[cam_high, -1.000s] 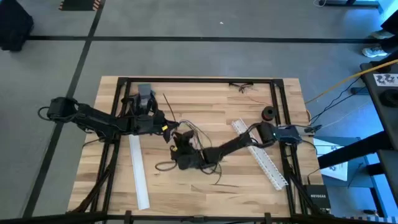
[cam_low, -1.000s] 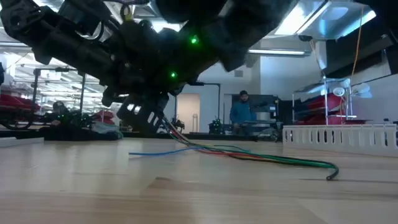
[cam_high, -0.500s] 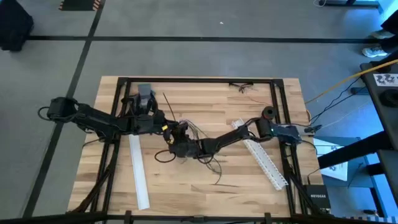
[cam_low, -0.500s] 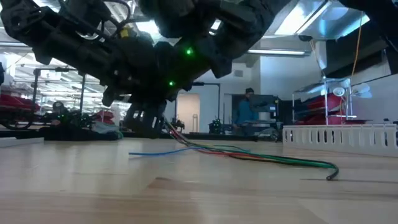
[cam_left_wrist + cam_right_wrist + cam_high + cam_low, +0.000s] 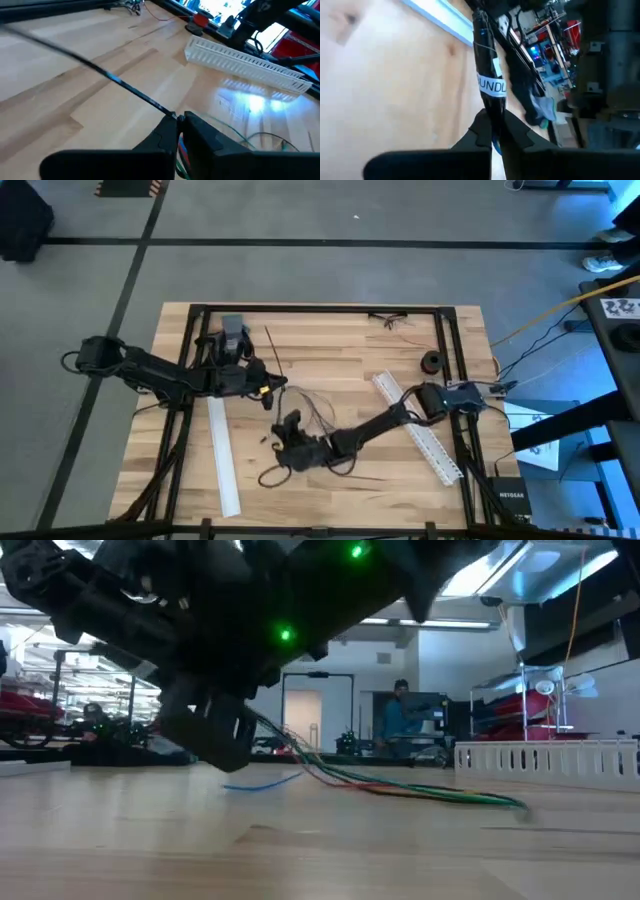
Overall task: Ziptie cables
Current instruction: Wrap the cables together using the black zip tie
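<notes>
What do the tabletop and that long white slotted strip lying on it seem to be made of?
The tabletop looks like wood, pale planks with visible grain and seams and a light sheen. The white slotted strip looks like moulded plastic: uniformly white, matte, with evenly spaced thin teeth. That is judged from looks only.

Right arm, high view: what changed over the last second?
The right tool swung up toward the left tool at mid-table, then pulled back toward the near edge, dragging the cables with it; it ends a little nearer that edge than a second ago. The left tool stayed put, shut on the ziptie. Both white strips did not move.
</notes>
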